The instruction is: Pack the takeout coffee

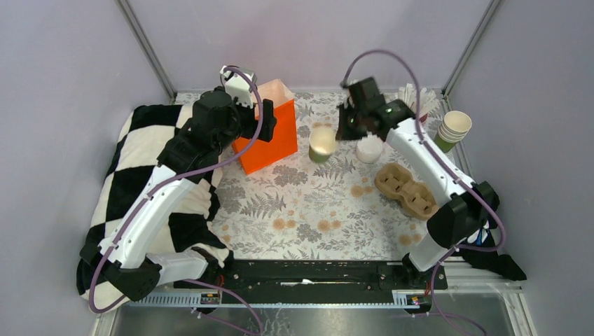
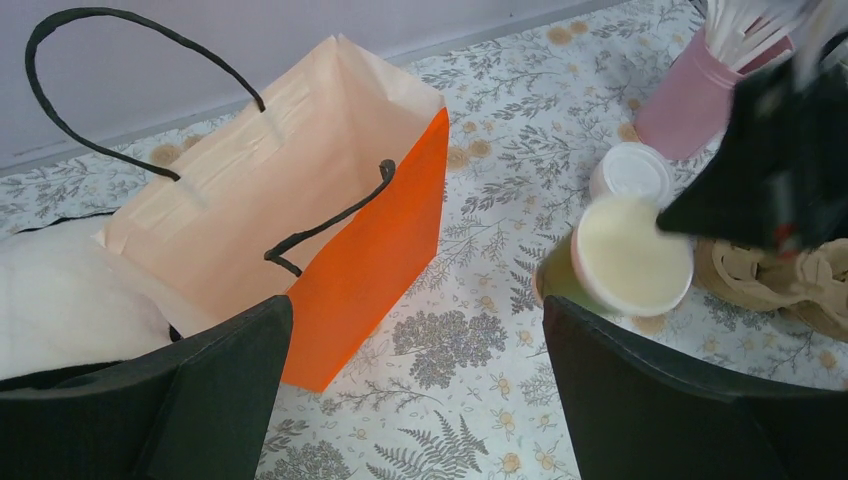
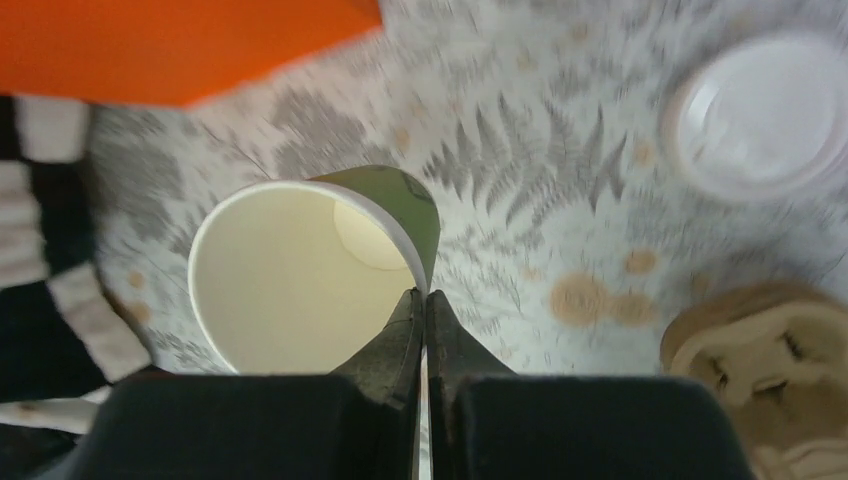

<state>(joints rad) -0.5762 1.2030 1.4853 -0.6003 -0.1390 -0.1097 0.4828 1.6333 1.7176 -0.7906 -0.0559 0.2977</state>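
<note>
The right gripper [image 3: 424, 335] is pinched shut on the rim of an open green cup [image 3: 300, 290]. The cup is held above the table [image 1: 315, 203] between an orange bag [image 1: 270, 136] and a white lid [image 1: 369, 148]. The left gripper [image 2: 415, 400] hangs wide and empty beside the bag. Capping looks like the next step, and it calls for centring the lid squarely over the rim.

The tablecloth [image 1: 308, 203] bore grey ferns and tan blossoms on white, the cloth [image 1: 140, 161] was checked black and white, the bag [image 1: 270, 143] was orange (pale peach inside), the open cup [image 1: 322, 143] green with a cream interior, the lid [image 1: 368, 149] white, the carrier [image 1: 406, 189] brown.
</note>
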